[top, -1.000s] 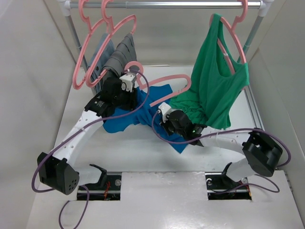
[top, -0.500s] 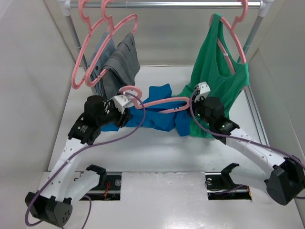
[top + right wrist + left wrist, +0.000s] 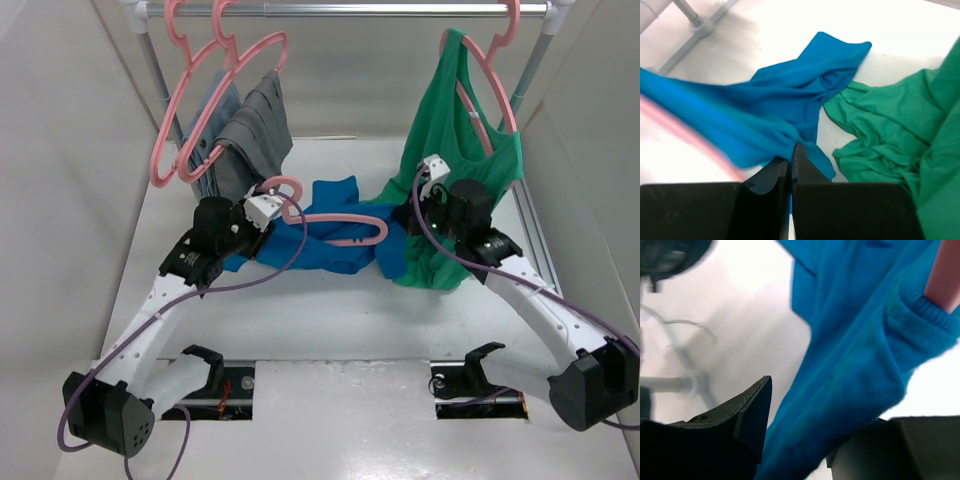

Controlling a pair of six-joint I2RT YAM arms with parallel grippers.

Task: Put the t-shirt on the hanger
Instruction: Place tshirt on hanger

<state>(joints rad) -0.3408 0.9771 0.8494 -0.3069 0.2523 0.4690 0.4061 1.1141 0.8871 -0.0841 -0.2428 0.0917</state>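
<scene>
The left pincer (image 3: 815,410) is clenched on a thick bunch of the t-shirt (image 3: 320,232); its jaws stand apart with blue cloth filling the gap between them. The hanger (image 3: 340,214) passes just beyond this pincer's tips, its hook next to the wrist and its shoulders running away toward the right pincer (image 3: 791,150). The right pincer is clenched, jaws almost together, pinching a fold of the t-shirt at its tips. From that fold the t-shirt spreads forward and left over the desk (image 3: 330,310), stretched between the two pincers. The hanger lies across the cloth. The green tank top (image 3: 455,170) hangs directly to the right of the right pincer, its hem crumpled on the desk.
</scene>
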